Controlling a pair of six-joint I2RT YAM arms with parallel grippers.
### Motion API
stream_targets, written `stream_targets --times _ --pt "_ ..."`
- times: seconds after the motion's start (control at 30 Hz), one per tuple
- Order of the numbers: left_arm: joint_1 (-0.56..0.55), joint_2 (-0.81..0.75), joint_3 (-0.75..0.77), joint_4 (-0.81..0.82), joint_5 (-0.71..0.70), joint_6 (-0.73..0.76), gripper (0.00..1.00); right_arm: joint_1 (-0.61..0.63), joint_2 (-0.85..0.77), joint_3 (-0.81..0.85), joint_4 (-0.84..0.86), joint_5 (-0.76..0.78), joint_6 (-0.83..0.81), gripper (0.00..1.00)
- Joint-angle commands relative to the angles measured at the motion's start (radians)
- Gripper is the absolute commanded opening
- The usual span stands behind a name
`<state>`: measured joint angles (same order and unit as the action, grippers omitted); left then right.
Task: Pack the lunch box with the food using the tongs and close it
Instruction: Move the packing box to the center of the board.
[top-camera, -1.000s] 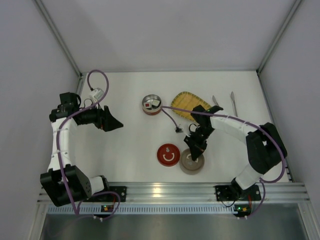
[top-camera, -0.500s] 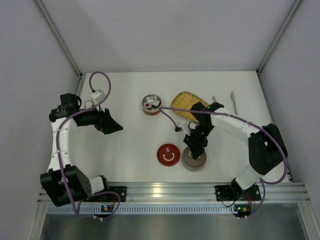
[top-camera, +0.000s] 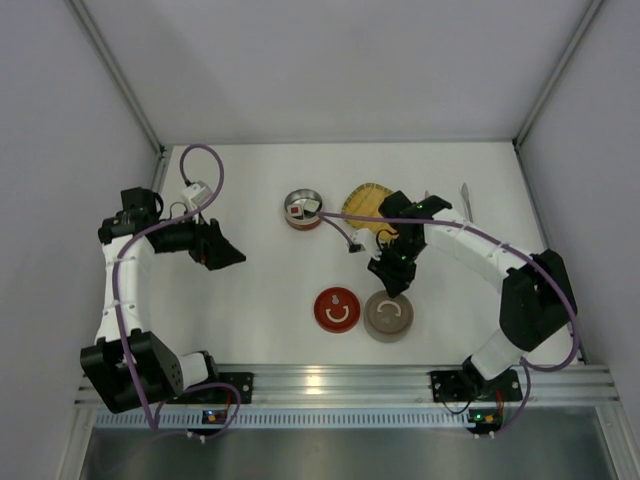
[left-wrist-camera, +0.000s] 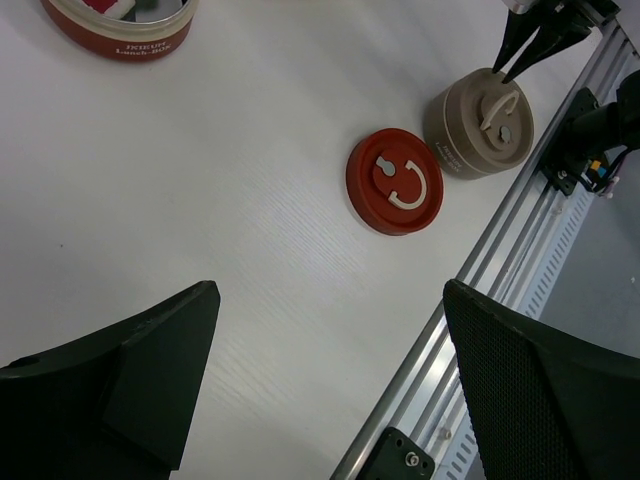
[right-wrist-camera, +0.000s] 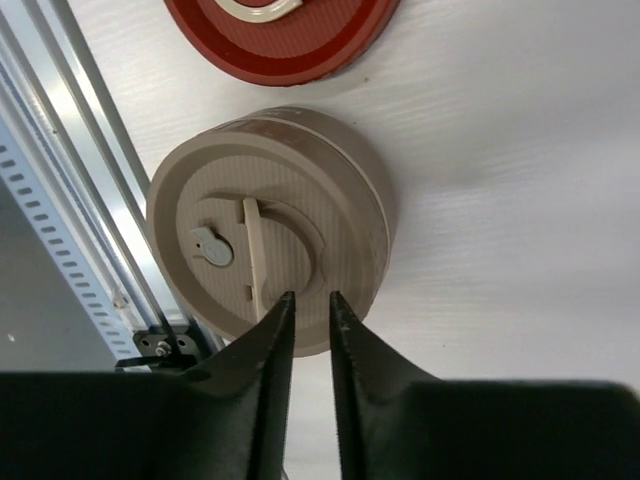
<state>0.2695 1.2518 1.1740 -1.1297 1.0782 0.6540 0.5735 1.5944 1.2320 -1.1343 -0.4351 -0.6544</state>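
The lunch box shows as a round beige box (top-camera: 388, 316) with its lid on and the lid's thin handle (right-wrist-camera: 254, 256) standing up. My right gripper (top-camera: 392, 279) hovers just beyond the box's far rim. Its jaws (right-wrist-camera: 310, 297) are a narrow gap apart, beside the handle, with nothing between them. A red tin (top-camera: 303, 211) at mid-table holds the food (top-camera: 299, 209), white pieces with red and dark marks. The silvery tongs (top-camera: 465, 196) lie at the far right. My left gripper (top-camera: 226, 251) hangs wide open (left-wrist-camera: 328, 290) over bare table at the left.
A red round lid (top-camera: 337, 309) lies flat just left of the beige box. A yellow woven tray (top-camera: 364, 197) sits behind my right arm. A purple cable runs from the tin towards the right arm. The aluminium rail (left-wrist-camera: 500, 230) borders the near edge.
My right gripper has pulled back from over the beige lid toward the far side, and its jaws have gone from shut to slightly apart. The left arm has stayed put.
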Motion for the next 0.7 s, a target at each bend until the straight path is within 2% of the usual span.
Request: stream_targets --times 0.0,0.2,0.33,0.43,0.47,0.53,0.57,0.63,0.67 --pt "0.005 -0.032 -0.008 -0.008 0.008 0.056 0.98 0.003 -0.036 0.031 0.059 0.067 -0.011 0.16" --pt "0.004 -0.045 -0.022 -0.022 -0.014 0.111 0.98 0.002 -0.033 -0.008 0.114 0.131 -0.019 0.11" --pt "0.002 -0.068 -0.05 -0.013 -0.046 0.141 0.98 -0.001 -0.074 -0.025 0.131 0.09 -0.034 0.11" --pt "-0.019 -0.094 -0.079 0.017 -0.075 0.147 0.98 -0.001 -0.116 -0.029 0.131 0.044 -0.034 0.24" --pt "-0.036 -0.104 -0.088 0.039 -0.111 0.122 0.99 -0.001 -0.123 -0.029 0.125 0.033 -0.033 0.41" --pt "-0.137 -0.141 -0.134 0.144 -0.229 0.07 0.98 -0.004 -0.132 -0.032 0.122 0.026 -0.025 0.58" --pt "-0.248 -0.176 -0.154 0.194 -0.291 -0.007 0.98 -0.004 -0.136 -0.034 0.117 0.016 -0.025 0.65" --pt "-0.395 -0.207 -0.217 0.331 -0.436 -0.115 0.98 -0.012 -0.139 -0.037 0.117 -0.001 -0.008 0.66" --pt "-0.514 -0.218 -0.232 0.358 -0.574 -0.137 0.98 -0.017 -0.145 -0.039 0.117 -0.026 -0.002 0.67"
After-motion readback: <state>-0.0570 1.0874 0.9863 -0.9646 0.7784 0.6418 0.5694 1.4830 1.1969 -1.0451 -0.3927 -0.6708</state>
